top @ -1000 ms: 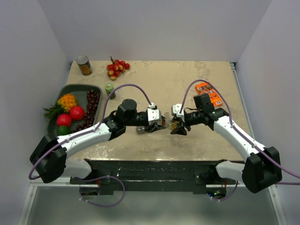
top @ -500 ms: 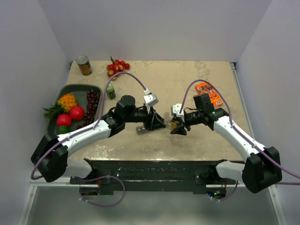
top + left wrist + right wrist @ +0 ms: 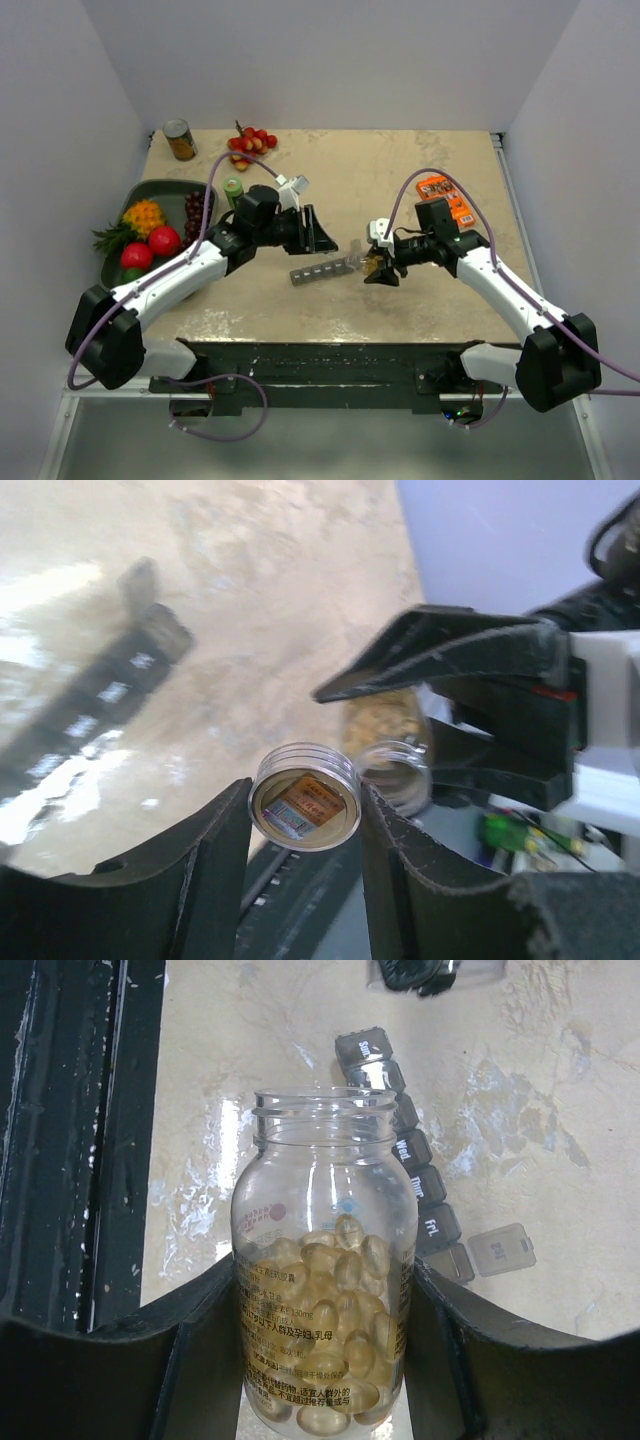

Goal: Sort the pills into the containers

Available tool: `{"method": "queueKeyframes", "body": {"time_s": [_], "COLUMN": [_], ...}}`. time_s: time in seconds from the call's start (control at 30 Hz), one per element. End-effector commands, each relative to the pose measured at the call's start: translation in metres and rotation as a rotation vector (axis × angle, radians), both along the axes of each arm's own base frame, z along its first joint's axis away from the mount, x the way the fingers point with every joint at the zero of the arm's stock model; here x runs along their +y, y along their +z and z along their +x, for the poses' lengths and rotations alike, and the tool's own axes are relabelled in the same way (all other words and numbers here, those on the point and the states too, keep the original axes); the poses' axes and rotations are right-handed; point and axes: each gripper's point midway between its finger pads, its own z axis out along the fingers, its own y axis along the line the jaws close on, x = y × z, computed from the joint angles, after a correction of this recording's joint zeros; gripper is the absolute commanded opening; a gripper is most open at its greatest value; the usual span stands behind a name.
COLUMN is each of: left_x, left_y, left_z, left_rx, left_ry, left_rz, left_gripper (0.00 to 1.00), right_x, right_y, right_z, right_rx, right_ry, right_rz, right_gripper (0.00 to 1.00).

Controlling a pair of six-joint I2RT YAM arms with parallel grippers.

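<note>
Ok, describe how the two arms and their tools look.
The left arm and right arm have white links, black joints and black bases, each trailing a purple cable. The left tool and right tool have black fingers on white housings.

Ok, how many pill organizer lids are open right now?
1: the end compartment's lid, past Fri, is flipped open, at the end of the strip nearest the right claw. Others in view are shut; some hide behind the bottle.
</note>
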Motion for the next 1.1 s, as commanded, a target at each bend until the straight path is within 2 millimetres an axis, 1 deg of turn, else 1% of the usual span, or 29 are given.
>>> {"method": "queueKeyframes", "body": {"time_s": [0.0, 0.03, 0.07, 0.1, 0.13, 0.17, 0.2, 0.27, 0.3, 0.33, 0.4, 0.43, 0.57, 0.6, 0.63, 0.67, 0.7, 0.77, 0.8, 0.9, 0.97, 1.03, 1.07], "left_x": [0.051, 0.065, 0.084, 0.098, 0.119, 0.133, 0.147, 0.169, 0.176, 0.183, 0.19, 0.194, 0.204, 0.204, 0.204, 0.205, 0.205, 0.205, 0.205, 0.206, 0.204, 0.203, 0.202], "left_y": [-0.025, -0.04, -0.052, -0.068, -0.081, -0.091, -0.105, -0.117, -0.125, -0.128, -0.137, -0.141, -0.16, -0.162, -0.163, -0.163, -0.163, -0.159, -0.158, -0.152, -0.147, -0.145, -0.143], "left_z": [0.023, 0.022, 0.031, 0.03, 0.034, 0.036, 0.031, 0.034, 0.031, 0.033, 0.032, 0.032, 0.029, 0.029, 0.029, 0.029, 0.03, 0.032, 0.033, 0.035, 0.036, 0.035, 0.035], "left_rx": [-0.09, -0.095, -0.109, -0.1, -0.118, -0.11, -0.085, -0.08, -0.073, -0.081, -0.072, -0.066, -0.018, -0.013, -0.007, -0.001, -0.001, -0.002, -0.004, -0.009, -0.014, -0.008, -0.011], "left_ry": [0.159, 0.163, 0.23, 0.255, 0.296, 0.325, 0.342, 0.388, 0.398, 0.415, 0.426, 0.432, 0.429, 0.429, 0.43, 0.435, 0.437, 0.444, 0.444, 0.45, 0.449, 0.445, 0.442], "left_rz": [0.269, 0.346, 0.431, 0.503, 0.602, 0.657, 0.716, 0.792, 0.824, 0.851, 0.883, 0.9, 0.936, 0.934, 0.929, 0.925, 0.918, 0.908, 0.905, 0.9, 0.89, 0.876, 0.871], "left_gripper": [0.0, 0.0, 0.0, 0.0, 0.0, 0.0, 0.0, 0.0, 0.0, 0.0, 0.0, 0.02, 0.15, 0.21, 0.24, 0.29, 0.37, 0.43, 0.47, 0.56, 0.59, 0.65, 0.65], "right_x": [-0.001, -0.001, -0.002, -0.003, -0.004, -0.005, -0.005, -0.008, -0.009, -0.01, -0.013, -0.013, -0.019, -0.02, -0.02, -0.022, -0.022, -0.025, -0.025, -0.027, -0.029, -0.031, -0.031], "right_y": [0.012, 0.012, 0.013, 0.013, 0.012, 0.013, 0.013, 0.013, 0.013, 0.013, 0.013, 0.013, 0.013, 0.012, 0.013, 0.012, 0.012, 0.013, 0.014, 0.015, 0.018, 0.018, 0.02], "right_z": [0.009, 0.01, 0.012, 0.014, 0.015, 0.018, 0.02, 0.025, 0.027, 0.029, 0.035, 0.036, 0.045, 0.046, 0.047, 0.048, 0.049, 0.051, 0.051, 0.052, 0.054, 0.056, 0.056], "right_rx": [-0.044, -0.042, -0.042, -0.043, -0.042, -0.038, -0.039, -0.036, -0.035, -0.037, -0.034, -0.034, -0.038, -0.037, -0.04, -0.037, -0.036, -0.034, -0.035, -0.033, -0.036, -0.035, -0.038], "right_ry": [-0.03, -0.037, -0.047, -0.059, -0.067, -0.084, -0.093, -0.122, -0.134, -0.148, -0.178, -0.186, -0.241, -0.245, -0.251, -0.263, -0.266, -0.28, -0.281, -0.291, -0.3, -0.308, -0.311], "right_rz": [0.029, 0.028, 0.031, 0.029, 0.028, 0.031, 0.031, 0.03, 0.03, 0.026, 0.028, 0.028, 0.021, 0.021, 0.021, 0.02, 0.02, 0.023, 0.026, 0.031, 0.036, 0.038, 0.039], "right_gripper": [0.0, 0.0, 0.0, 0.0, 0.0, 0.0, 0.0, 0.0, 0.0, 0.0, 0.0, 0.0, 0.0, 0.0, 0.0, 0.0, 0.0, 0.0, 0.0, 0.0, 0.0, 0.0, 0.0]}}
